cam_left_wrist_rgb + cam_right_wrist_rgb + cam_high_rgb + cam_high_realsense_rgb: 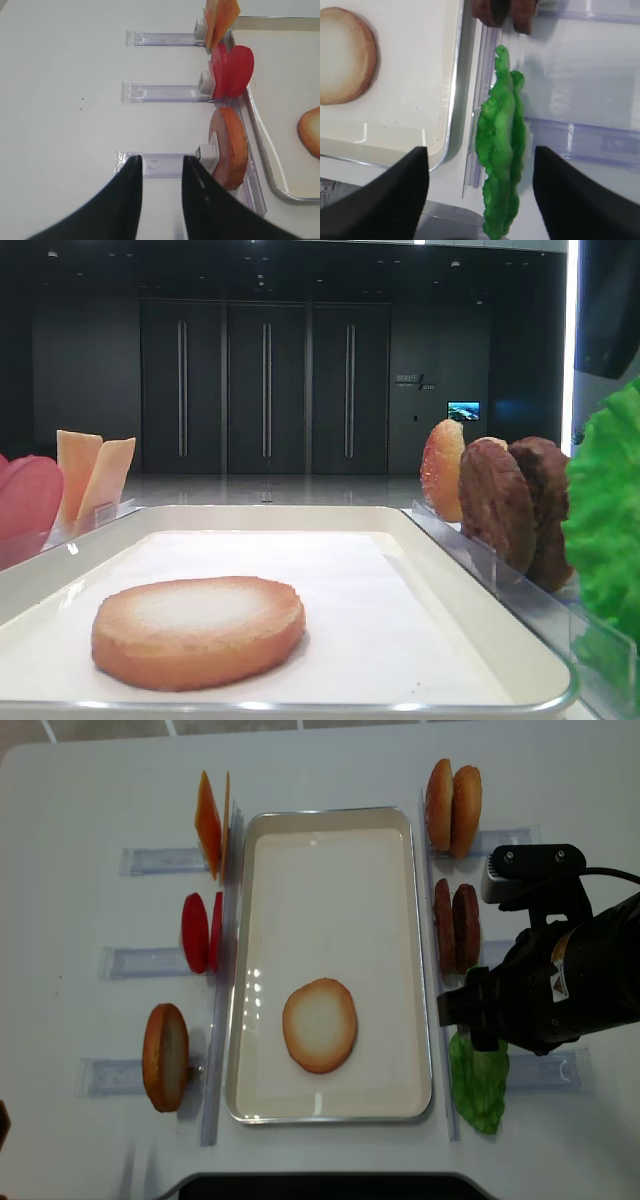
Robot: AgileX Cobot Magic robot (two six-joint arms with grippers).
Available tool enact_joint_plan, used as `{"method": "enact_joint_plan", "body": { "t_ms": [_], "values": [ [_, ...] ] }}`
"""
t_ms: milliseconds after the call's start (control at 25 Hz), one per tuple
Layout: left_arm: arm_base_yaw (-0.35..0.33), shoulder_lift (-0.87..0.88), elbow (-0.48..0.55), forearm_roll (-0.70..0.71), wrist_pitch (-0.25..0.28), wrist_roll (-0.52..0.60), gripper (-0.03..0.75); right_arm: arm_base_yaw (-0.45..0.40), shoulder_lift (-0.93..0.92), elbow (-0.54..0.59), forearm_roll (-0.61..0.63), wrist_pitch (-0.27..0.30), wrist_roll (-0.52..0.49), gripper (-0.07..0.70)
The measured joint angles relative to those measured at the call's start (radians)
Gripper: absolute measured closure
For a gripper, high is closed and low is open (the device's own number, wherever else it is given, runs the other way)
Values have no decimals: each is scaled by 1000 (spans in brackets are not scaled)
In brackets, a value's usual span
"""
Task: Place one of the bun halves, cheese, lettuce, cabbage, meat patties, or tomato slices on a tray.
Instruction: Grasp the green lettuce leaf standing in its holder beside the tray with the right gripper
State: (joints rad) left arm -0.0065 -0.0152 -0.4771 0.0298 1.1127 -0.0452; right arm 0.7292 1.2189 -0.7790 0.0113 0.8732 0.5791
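Bright green lettuce [502, 150], golden-brown bun [319, 1025], cream-white tray [330, 850].

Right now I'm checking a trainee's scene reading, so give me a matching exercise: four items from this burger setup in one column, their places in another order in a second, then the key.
Things:
1. bun half
2. lettuce
3. tomato slices
4. meat patties

Places:
A. standing in a holder left of the tray
B. lying flat in the tray
C. between the right gripper's open jaws
D. standing in a holder right of the tray

Pairs: 1-B, 2-C, 3-A, 4-D
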Motion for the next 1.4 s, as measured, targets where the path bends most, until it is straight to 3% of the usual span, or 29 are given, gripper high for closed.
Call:
{"method": "enact_joint_plan", "body": {
  "t_ms": [920,1400],
  "values": [
    [0,0,0,0,0,0,504,0,0,1,-11,5,-17,202],
    [0,0,0,0,0,0,504,-11,1,33,-20,-27,-21,220]
  ]
}}
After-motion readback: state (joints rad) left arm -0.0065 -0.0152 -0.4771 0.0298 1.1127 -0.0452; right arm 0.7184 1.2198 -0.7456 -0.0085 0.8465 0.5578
